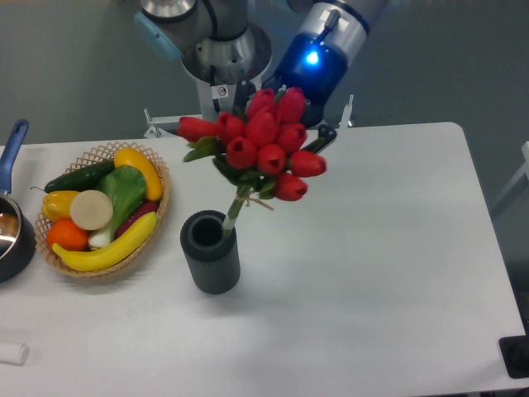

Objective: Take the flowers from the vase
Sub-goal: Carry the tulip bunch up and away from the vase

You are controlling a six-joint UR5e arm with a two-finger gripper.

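A bunch of red tulips, the flowers point(263, 145), hangs above the table with green leaves and a pale stem bundle slanting down. The stem ends still reach into the round mouth of the dark grey ribbed vase point(212, 252), which stands upright near the table's middle. My gripper point(307, 136), dark with a blue light on its body, is behind the blooms and shut on the bunch. Its fingers are mostly hidden by the flowers; one dark fingertip point(326, 134) shows at the right of the blooms.
A wicker basket point(157, 169) with banana, cucumber, peppers and other produce sits left of the vase. A blue-handled pan point(11, 223) is at the far left edge. A small white object point(12, 353) lies at the front left. The arm's base point(216, 91) stands behind the table.
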